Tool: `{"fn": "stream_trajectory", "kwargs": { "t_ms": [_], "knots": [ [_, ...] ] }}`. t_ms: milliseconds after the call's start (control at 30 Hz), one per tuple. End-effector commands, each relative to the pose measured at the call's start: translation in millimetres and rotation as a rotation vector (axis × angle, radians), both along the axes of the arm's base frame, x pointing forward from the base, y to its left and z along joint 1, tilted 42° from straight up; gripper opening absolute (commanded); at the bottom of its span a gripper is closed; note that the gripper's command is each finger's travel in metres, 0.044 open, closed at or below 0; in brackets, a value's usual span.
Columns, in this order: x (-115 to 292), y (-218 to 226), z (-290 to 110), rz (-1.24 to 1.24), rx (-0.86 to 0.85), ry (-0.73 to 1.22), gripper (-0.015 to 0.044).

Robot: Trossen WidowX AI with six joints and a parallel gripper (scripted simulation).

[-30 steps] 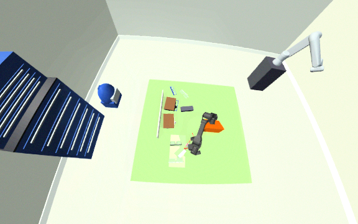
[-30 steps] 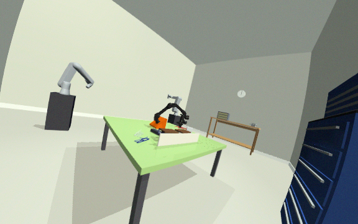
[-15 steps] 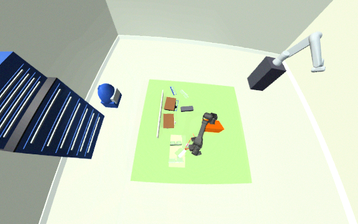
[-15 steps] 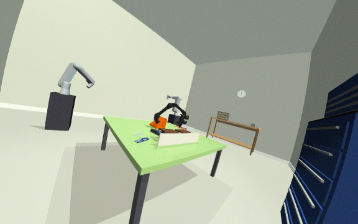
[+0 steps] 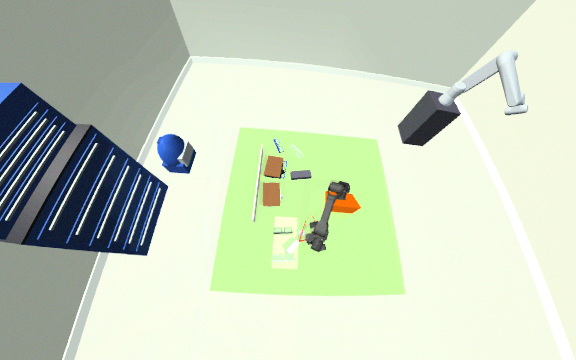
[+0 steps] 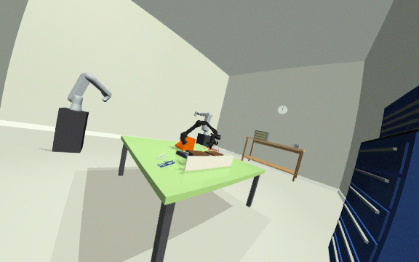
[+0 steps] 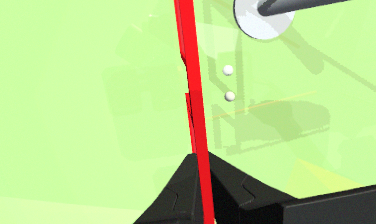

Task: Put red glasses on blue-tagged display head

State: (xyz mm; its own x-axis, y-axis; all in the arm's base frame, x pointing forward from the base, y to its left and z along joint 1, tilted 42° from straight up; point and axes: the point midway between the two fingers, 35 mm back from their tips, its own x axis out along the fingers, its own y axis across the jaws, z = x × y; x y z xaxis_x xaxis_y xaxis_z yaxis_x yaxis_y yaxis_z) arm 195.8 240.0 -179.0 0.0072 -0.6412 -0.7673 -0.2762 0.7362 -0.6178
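Red glasses (image 7: 195, 90) cut off top & bottom in wrist view; head tags too small.

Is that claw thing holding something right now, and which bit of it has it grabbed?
Yes. The gripper is shut on the red glasses, pinching one thin red bar of the frame; whether that bar is a temple or the front cannot be told.

Red glasses (image 7: 195, 95), thin-framed, pinched upright in the tool (image 7: 201, 172).
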Motion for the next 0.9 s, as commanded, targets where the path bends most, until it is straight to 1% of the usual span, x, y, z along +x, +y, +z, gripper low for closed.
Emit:
{"fn": "stream_trajectory", "kwargs": {
  "t_ms": [0, 867],
  "knots": [
    [-6.8, 1.7, -2.0, -0.003, 0.003, 0.004, 0.0],
    [-29.0, 4.0, -3.8, -0.003, 0.003, 0.006, 0.0]
  ]
}}
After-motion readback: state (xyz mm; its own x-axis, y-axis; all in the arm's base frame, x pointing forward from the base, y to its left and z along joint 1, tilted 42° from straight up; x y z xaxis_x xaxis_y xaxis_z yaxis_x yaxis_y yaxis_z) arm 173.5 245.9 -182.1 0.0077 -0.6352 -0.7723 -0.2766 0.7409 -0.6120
